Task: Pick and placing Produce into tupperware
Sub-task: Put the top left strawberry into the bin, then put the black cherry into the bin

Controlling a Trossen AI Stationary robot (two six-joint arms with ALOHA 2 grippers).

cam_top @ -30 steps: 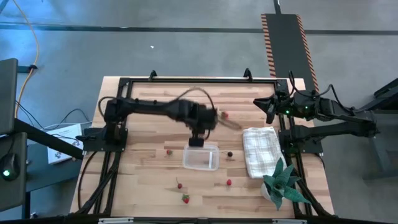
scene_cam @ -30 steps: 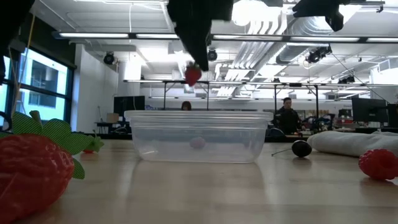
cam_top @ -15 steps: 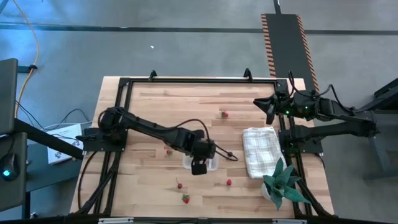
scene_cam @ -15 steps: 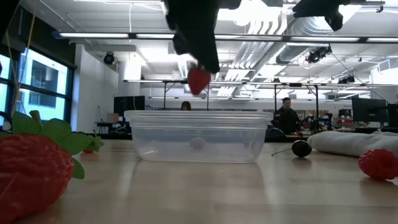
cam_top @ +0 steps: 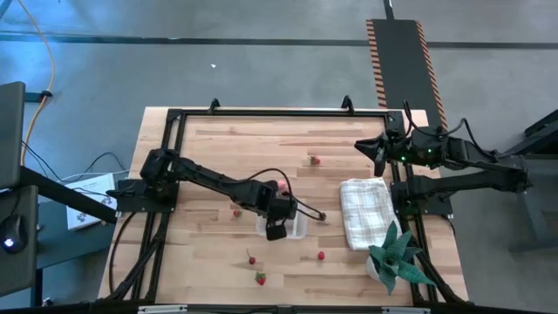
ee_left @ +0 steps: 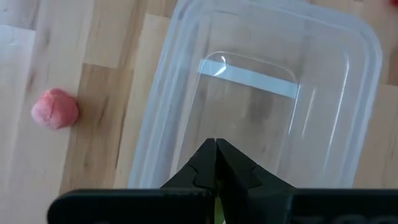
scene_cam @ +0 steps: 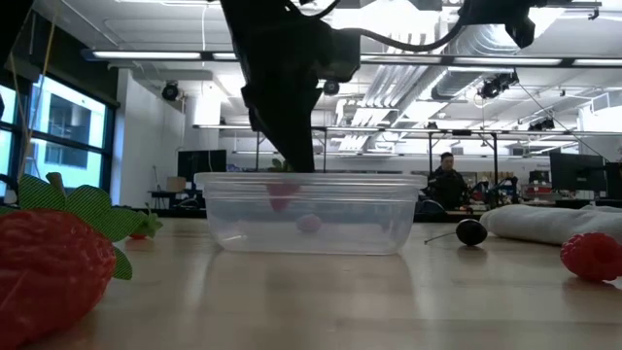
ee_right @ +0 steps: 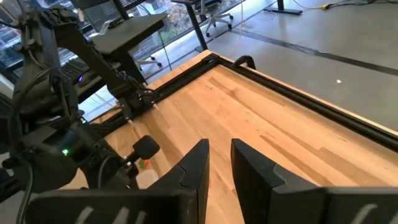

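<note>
The left gripper (cam_top: 275, 232) dips into the small clear plastic rectangular tupperware (cam_top: 297, 228) at the wooden surface's (cam_top: 261, 148) centre, fingers (ee_left: 202, 168) closed on a red strawberry-like fruit piece (scene_cam: 281, 195). The right gripper (cam_top: 377, 150) waits at two o'clock, fingers slightly parted, empty.

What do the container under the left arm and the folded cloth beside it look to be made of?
The tupperware looks like thin clear plastic with a glossy finish: the wood grain and a pale berry show through its walls, and its rim catches light. The cloth looks like woven fabric, white with a faint check and matte; its soft folded edges suggest a kitchen towel, though the weave is too small to confirm.
</note>
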